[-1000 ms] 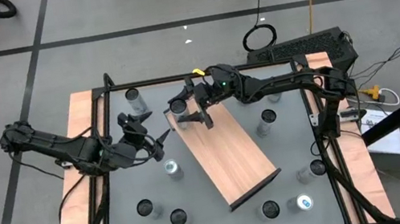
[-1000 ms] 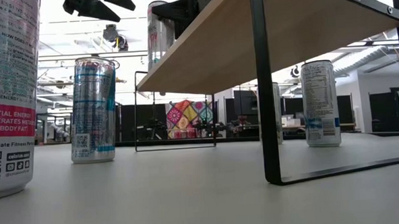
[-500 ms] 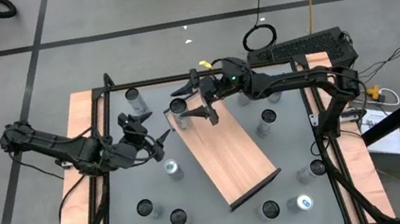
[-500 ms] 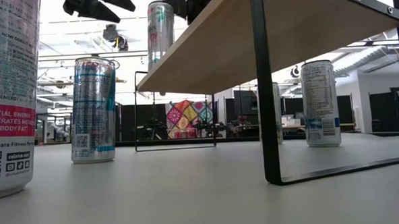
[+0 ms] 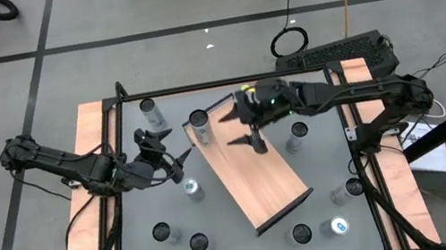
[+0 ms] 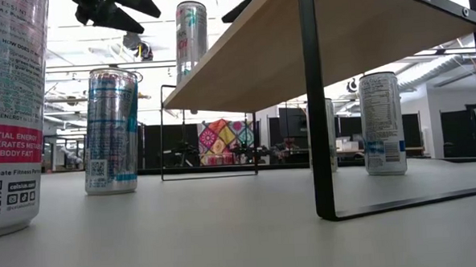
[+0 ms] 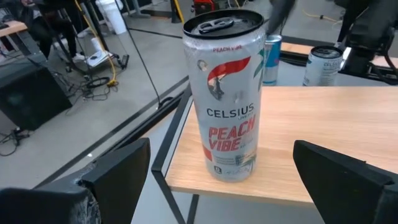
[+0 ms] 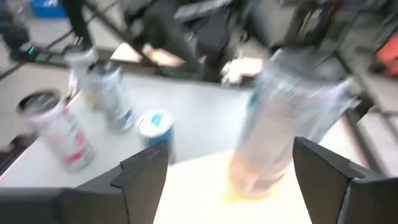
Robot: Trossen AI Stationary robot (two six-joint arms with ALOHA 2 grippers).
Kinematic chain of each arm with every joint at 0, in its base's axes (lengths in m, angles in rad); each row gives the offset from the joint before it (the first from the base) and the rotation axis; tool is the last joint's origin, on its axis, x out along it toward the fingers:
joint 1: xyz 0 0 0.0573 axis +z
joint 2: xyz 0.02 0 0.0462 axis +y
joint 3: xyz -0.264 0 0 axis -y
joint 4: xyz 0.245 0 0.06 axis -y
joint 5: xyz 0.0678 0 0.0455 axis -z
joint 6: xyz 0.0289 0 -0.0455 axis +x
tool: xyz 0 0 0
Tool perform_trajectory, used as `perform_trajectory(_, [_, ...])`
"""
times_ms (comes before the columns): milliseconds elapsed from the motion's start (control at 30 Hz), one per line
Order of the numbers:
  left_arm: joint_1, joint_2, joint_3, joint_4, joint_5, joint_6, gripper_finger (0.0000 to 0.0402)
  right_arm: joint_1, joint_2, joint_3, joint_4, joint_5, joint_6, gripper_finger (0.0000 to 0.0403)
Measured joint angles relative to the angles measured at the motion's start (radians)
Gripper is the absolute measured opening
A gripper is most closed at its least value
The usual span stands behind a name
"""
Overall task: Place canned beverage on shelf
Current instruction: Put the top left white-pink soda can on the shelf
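Starting at the left, your left end effector (image 5: 185,156) hangs with its fingers apart and empty, just off the shelf's (image 5: 258,173) near corner and pointed at the can (image 5: 199,120) there. That can stands upright at the shelf's end corner; from the left wrist you can read "Celsius Peach Vibe" on it (image 7: 229,93). The shelf is a light wood board on black legs, set diagonally across the grey surface (image 5: 320,163). Moving right, your right end effector (image 5: 242,127) hovers over the can's end of the board, fingers spread and holding nothing, clear of the can. Other cans stand scattered on the surface around the shelf, for example one (image 5: 192,187) beside its left long edge and one (image 5: 298,132) to its right. Across the room from table height you see a colourful patterned panel (image 6: 225,140) against a dark back wall.
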Motion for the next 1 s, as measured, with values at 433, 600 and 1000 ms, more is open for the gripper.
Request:
perform_trajectory(433, [-0.012, 0.000, 0.000, 0.003, 0.007, -0.025, 0.0389, 0.046, 0.133, -0.085, 0.187, -0.035, -0.003, 0.0210])
perform_trajectory(600, [-0.020, 0.000, 0.000, 0.007, 0.008, -0.026, 0.0389, 0.037, 0.184, -0.085, 0.254, -0.055, -0.007, 0.0185])
perform_trajectory(1000, [-0.024, 0.000, 0.000, 0.007, 0.008, -0.026, 0.0389, -0.012, 0.212, -0.085, 0.293, -0.054, -0.011, 0.0167])
